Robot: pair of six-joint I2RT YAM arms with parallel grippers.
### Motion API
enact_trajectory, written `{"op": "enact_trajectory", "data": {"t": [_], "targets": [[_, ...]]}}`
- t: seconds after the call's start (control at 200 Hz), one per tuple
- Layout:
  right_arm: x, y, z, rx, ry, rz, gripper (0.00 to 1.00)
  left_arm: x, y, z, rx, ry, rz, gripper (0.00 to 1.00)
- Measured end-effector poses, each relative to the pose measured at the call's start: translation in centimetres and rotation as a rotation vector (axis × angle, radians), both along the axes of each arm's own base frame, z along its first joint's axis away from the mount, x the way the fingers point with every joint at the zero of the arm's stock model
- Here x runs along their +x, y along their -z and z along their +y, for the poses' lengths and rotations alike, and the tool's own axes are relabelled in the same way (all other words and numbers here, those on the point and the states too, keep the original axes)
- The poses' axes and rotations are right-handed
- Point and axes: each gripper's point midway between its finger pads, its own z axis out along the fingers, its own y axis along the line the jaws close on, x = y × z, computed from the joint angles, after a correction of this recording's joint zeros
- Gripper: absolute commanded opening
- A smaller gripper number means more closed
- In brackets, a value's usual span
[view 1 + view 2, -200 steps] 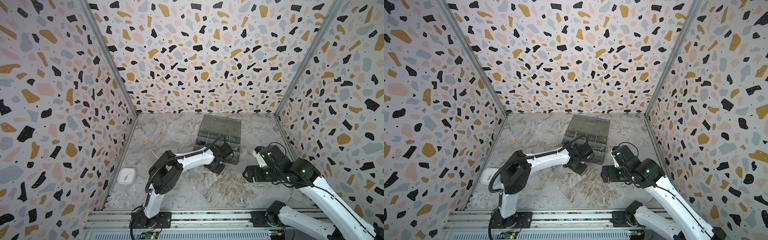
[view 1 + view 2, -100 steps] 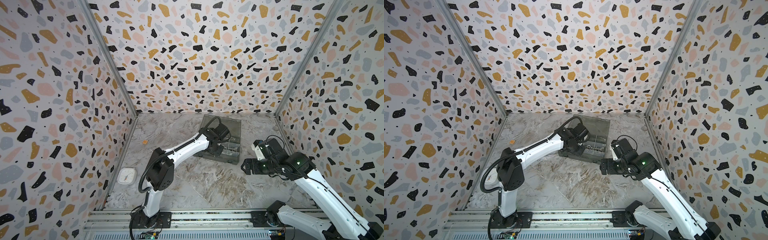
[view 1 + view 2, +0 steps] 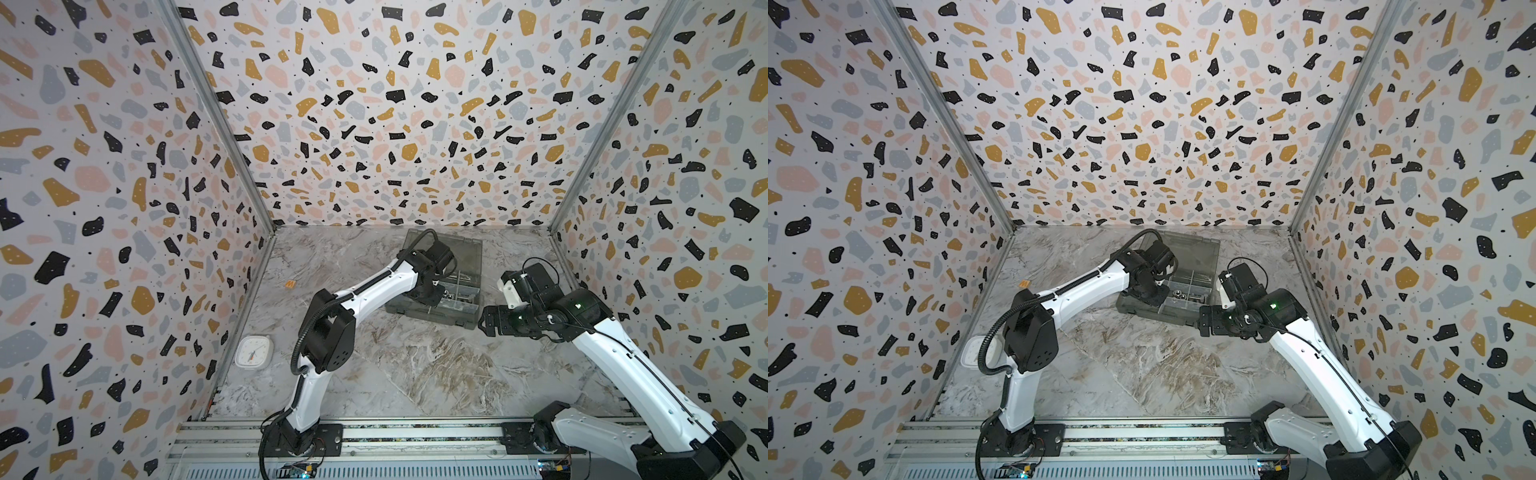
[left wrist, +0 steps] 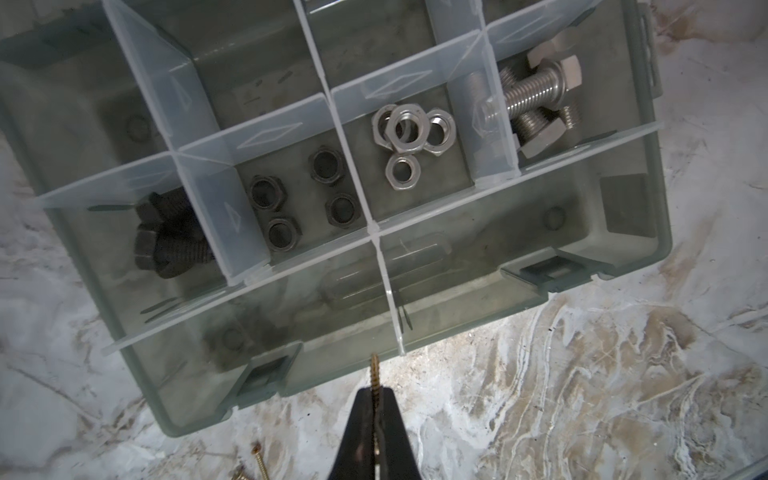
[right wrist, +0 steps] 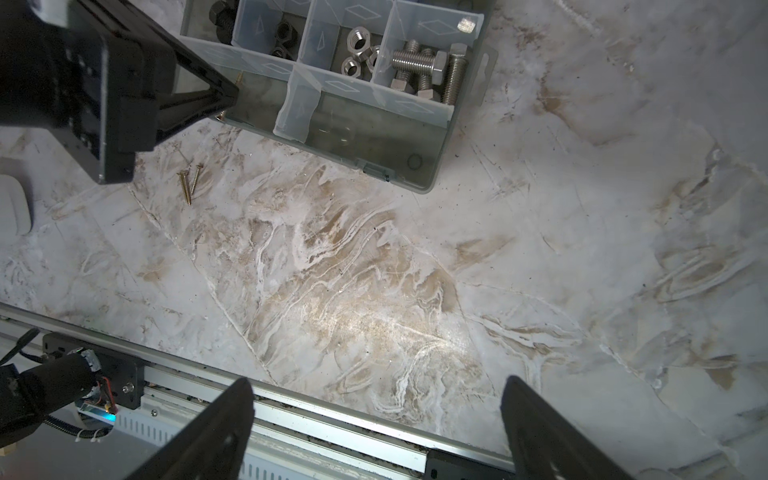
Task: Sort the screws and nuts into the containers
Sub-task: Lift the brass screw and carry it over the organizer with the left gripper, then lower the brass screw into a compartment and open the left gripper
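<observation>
**Sorting hardware by kind.** The left pincer [image 4: 375, 392] is clamped on a brass wood screw [image 4: 375, 368]. It grips near the head, so the pointed shank projects past the jaw tips and can drop cleanly. The screw hangs at the near wall of the organiser box [image 4: 199, 407], by a bare front compartment [image 4: 299, 307].

The row behind is already sorted, one kind to a cell:
- black bolts [image 4: 170, 239]
- black nuts [image 4: 266, 195]
- silver nuts [image 4: 405, 126]
- silver bolts [image 4: 532, 93]

A new kind therefore probably calls for an unused cell, which explains the aim at the front row.

Two loose brass screws [image 5: 189, 185] lie on the surface [image 5: 415, 270] just beside the box, not yet sorted. The right pincer [image 5: 378, 386] stands wide and holds nothing. It sits above bare surface near the box's other end, apparently clear of the left arm's path.
</observation>
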Motion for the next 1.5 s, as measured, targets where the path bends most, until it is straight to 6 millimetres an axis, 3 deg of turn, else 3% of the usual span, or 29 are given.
{"op": "enact_trajectory", "data": {"t": [0.516, 0.766, 1.096, 1.502], "targets": [[0.0, 0.2, -1.2, -0.017, 0.010, 0.026, 0.94, 0.3, 2.9, -3.7, -0.082, 0.023, 0.060, 0.05], [0.0, -0.3, -1.9, -0.027, 0.014, 0.023, 0.94, 0.1, 2.9, -5.2, -0.115, 0.036, 0.063, 0.06], [0.1, -0.4, -2.9, -0.038, 0.023, 0.018, 0.94, -0.1, 3.1, -5.5, -0.119, 0.040, 0.067, 0.06], [0.2, -0.3, -3.8, -0.050, 0.029, 0.018, 0.94, 0.1, 5.3, -5.7, -0.090, 0.036, 0.094, 0.07]]}}
